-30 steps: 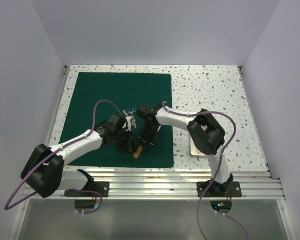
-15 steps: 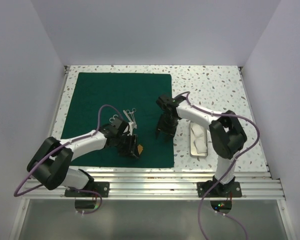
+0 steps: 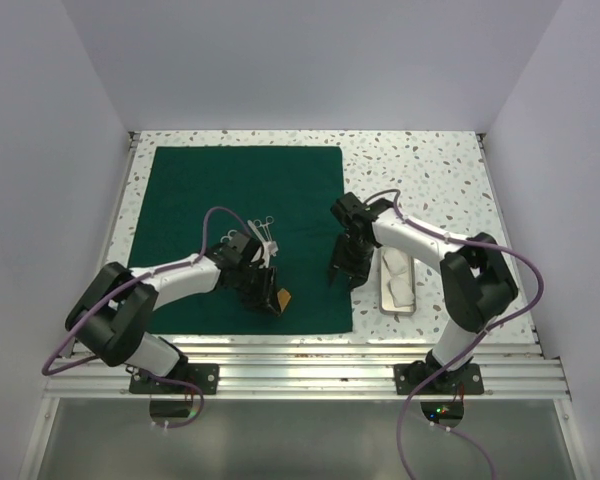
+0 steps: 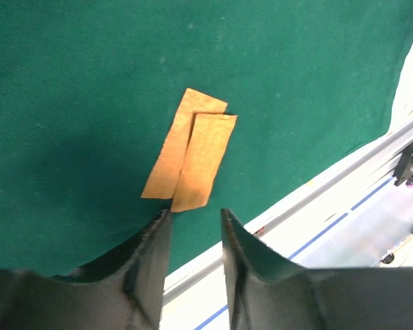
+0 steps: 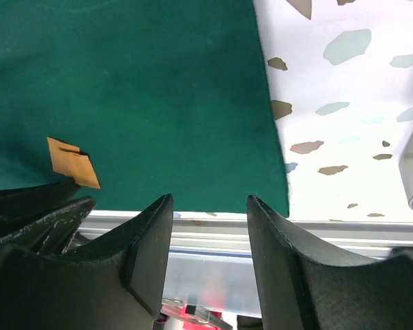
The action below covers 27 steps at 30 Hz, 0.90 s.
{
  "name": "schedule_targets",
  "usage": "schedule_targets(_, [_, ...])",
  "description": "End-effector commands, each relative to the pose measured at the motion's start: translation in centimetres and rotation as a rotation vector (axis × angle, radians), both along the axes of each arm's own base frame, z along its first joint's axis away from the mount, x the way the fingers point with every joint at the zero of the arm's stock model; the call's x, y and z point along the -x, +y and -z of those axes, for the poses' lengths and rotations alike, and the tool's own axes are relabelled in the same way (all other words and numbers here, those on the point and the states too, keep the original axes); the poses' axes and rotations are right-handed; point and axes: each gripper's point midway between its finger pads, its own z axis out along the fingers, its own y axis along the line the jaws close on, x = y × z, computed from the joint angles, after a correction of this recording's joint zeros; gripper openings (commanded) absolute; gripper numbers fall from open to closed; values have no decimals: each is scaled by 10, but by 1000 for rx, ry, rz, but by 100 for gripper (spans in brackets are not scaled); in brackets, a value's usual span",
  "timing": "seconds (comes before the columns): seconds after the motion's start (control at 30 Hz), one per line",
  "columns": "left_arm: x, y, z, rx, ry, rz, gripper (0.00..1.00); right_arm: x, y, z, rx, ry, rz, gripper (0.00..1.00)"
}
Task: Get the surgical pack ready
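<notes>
The dark green drape (image 3: pixel 220 200) lies spread flat on the left half of the table. Two orange strips (image 4: pixel 190 150) lie overlapping on it near its front edge, and they also show in the top view (image 3: pixel 282 297). My left gripper (image 4: pixel 195 214) is open with a narrow gap and empty, its tips just short of the strips' near end. My right gripper (image 5: pixel 210 199) is open and empty, above the drape's front right corner (image 5: pixel 272 185). The small silver tray (image 3: pixel 397 281) sits right of the drape with white gauze in it.
Silver ring-handled instruments (image 3: pixel 263 230) lie on the drape behind my left gripper (image 3: pixel 264 293). The metal rail (image 3: pixel 310 350) runs along the table's front edge, close below both grippers. Speckled tabletop (image 3: pixel 430 180) lies right of and behind the drape.
My right gripper has drawn away from the strips, rightward to the drape's right edge. My left gripper has shifted slightly and sits beside the strips, which now lie loose on the drape.
</notes>
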Motion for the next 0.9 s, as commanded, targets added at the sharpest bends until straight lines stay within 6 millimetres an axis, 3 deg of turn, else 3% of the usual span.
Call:
schedule_targets(0.0, [-10, -3, 6, -13, -31, 7, 36, -12, 9, -7, -30, -38, -25, 51])
schedule_targets(0.17, [-16, -6, 2, -6, -55, 11, 6, -11, 11, -2, -40, -26, -32, 51])
schedule_targets(0.23, [-20, -5, -4, -7, -82, 5, 0, -11, 11, -2, -38, -24, -33, 51])
schedule_targets(0.6, [-51, -15, -49, 39, -268, 16, 0, -13, 15, 3, -50, -13, -57, 51])
schedule_targets(0.87, [-50, -19, -44, 48, -247, 45, 0, -13, 26, 4, -95, 2, -56, 51])
